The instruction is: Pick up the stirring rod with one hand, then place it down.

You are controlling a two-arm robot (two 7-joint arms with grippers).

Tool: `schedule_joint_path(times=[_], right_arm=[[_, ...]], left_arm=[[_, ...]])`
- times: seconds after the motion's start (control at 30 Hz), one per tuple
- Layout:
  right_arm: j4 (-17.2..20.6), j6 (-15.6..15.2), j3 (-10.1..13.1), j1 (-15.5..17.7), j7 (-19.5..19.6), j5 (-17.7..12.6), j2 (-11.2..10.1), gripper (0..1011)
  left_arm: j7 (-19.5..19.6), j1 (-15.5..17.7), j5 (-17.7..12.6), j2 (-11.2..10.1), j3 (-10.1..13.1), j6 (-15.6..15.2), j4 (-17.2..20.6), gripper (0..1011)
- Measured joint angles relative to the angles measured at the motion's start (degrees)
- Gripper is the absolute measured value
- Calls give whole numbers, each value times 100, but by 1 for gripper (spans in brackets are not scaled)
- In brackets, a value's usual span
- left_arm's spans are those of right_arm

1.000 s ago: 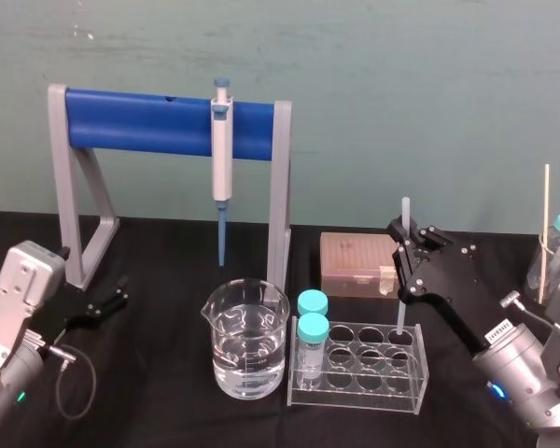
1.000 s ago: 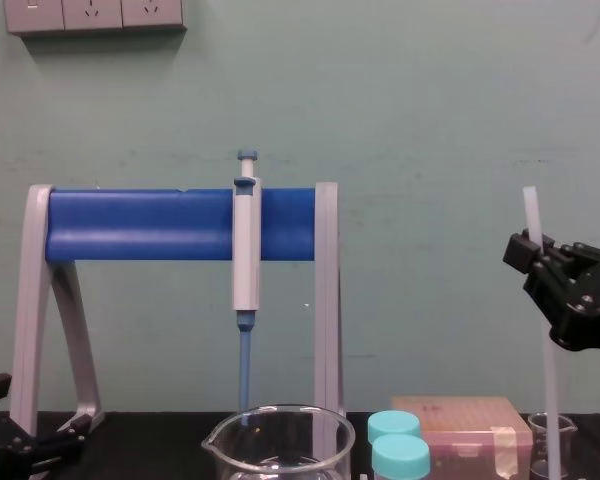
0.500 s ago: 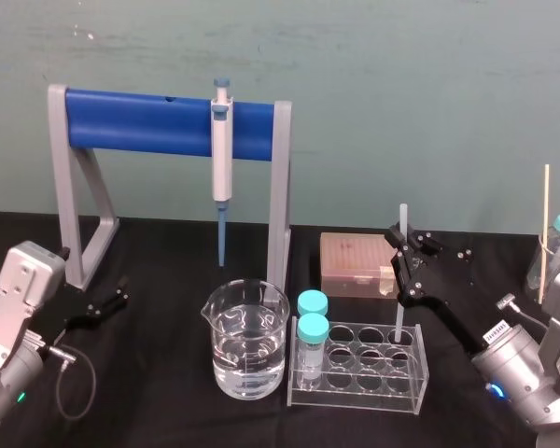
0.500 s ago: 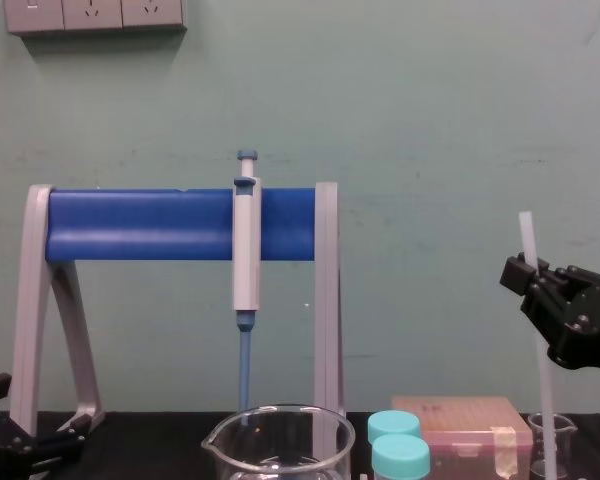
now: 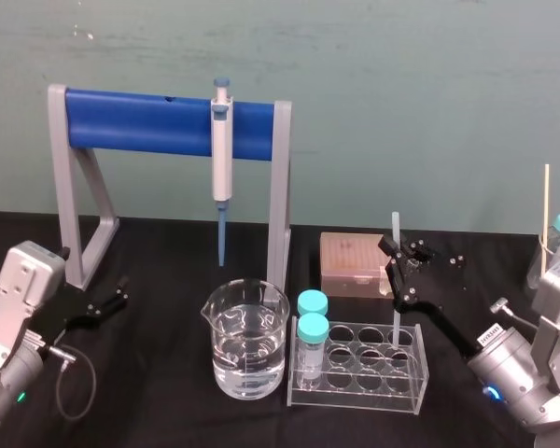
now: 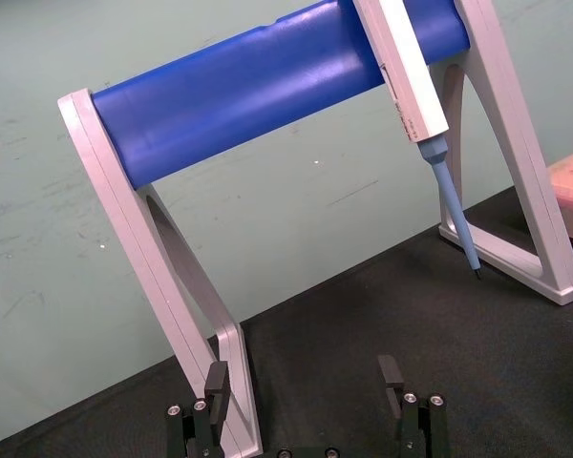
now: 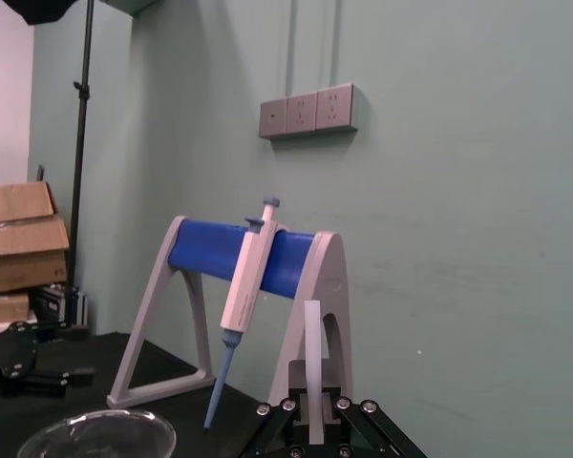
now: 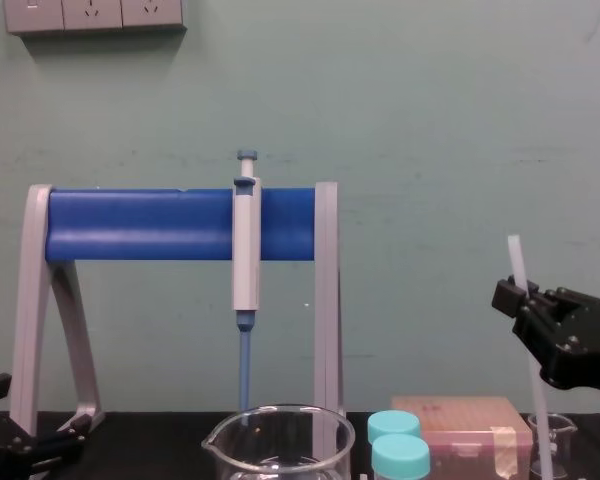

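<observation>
Left gripper [image 5: 120,291]: parked low at the table's left side, just beside the foot of the pipette stand [image 5: 168,122]; its fingers stand apart with nothing between them.
Pipette [image 5: 222,159]: hangs from the stand's blue bar, tip pointing down behind the large beaker [image 5: 245,341]. It is not the object you are handling.
Tube rack [image 5: 359,375]: sits right of the large beaker, with two capped tubes at its left end.
Stirring rod [image 5: 395,227]: upright over the rack's right end. Its long axis is close to vertical and its top stands clear above the fingers.
Right gripper [image 5: 399,257]: clamped on the rod's upper part, reaching in from the right.
Small beaker [image 8: 555,436]: in the chest view the rod passes in front of it.
Governing relation: the rod runs straight down from your grip, with the left gripper well apart across the table. The set-down therefore probably falls to the right arm, along the rod's own axis.
</observation>
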State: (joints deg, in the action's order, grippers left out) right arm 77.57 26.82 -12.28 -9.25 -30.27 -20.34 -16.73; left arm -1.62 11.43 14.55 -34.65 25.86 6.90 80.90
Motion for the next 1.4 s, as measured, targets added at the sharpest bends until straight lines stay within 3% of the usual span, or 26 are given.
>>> schedule_joint_path(times=[0.87,1.4], right_arm=[[-346,-381,-146,-118,55,95,-118,72],[-343,-336,-144,-111,50,89,-114,72]], left_arm=[[0,0,0,0,0,0,0,1001],[0,0,0,0,0,0,0,1000]])
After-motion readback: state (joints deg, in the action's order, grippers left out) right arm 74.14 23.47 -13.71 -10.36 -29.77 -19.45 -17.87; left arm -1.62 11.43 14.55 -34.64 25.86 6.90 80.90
